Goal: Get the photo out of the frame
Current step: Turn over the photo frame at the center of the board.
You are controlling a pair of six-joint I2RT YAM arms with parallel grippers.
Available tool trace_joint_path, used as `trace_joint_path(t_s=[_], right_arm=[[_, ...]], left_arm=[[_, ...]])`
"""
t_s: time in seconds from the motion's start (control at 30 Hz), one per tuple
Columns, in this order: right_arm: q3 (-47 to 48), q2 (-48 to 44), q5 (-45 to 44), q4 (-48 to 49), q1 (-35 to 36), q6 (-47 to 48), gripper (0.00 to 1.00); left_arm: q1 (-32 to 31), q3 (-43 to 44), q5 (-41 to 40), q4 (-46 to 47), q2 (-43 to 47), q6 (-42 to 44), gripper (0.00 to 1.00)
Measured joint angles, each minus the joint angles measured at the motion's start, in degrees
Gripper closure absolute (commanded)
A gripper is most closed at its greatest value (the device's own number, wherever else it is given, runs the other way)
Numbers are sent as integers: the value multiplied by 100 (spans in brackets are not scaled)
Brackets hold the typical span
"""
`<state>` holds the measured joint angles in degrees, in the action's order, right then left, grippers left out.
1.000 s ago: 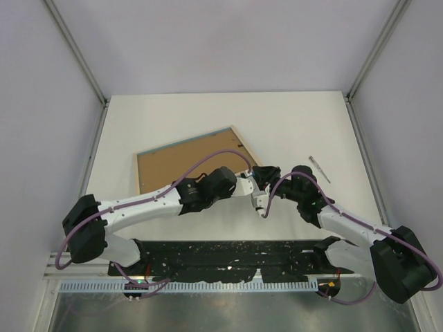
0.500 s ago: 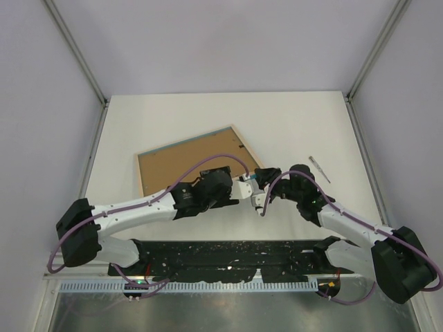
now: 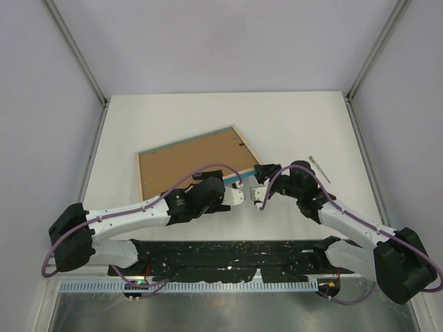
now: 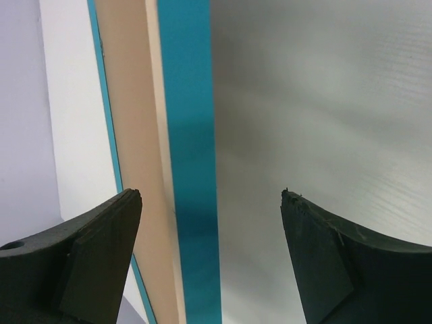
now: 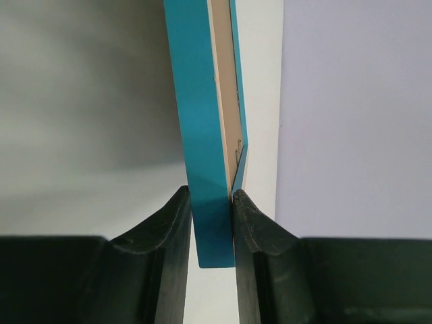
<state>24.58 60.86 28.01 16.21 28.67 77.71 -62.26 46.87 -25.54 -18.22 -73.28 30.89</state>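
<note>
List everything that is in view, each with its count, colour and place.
table: one, white, under everything
frame: one, light blue with a wood-coloured back, centre-left on the table, back up
backing board: one, brown, inside the frame
thin tool: one, grey, on the table to the right of the frame
left gripper: one, black fingers, open astride the frame's edge, not touching it
right gripper: one, black fingers, shut on the frame's edge

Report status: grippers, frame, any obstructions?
Right gripper shut on the frame at its near corner. Left gripper open, facing the edge, no contact. Backing board up, photo hidden. Thin tool lies apart, right side.
</note>
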Motion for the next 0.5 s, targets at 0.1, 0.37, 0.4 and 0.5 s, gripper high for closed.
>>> trace_joint_path(t_s=[0.1,0.37,0.4,0.5], right_arm=[[52,-28,7,-39,0,-109,92],[221,-74,11,-262,0,-245,92],[229,-79,11,-284,0,-260,92],[245,-96,13,-358,0,-293,92]], left_arm=[[0,-127,-109,96,4,125,15],[24,-238,-474,146,-223,492,27],[37,-238,-531,157,-245,549,30],[50,-205,-649,133,-280,638,37]])
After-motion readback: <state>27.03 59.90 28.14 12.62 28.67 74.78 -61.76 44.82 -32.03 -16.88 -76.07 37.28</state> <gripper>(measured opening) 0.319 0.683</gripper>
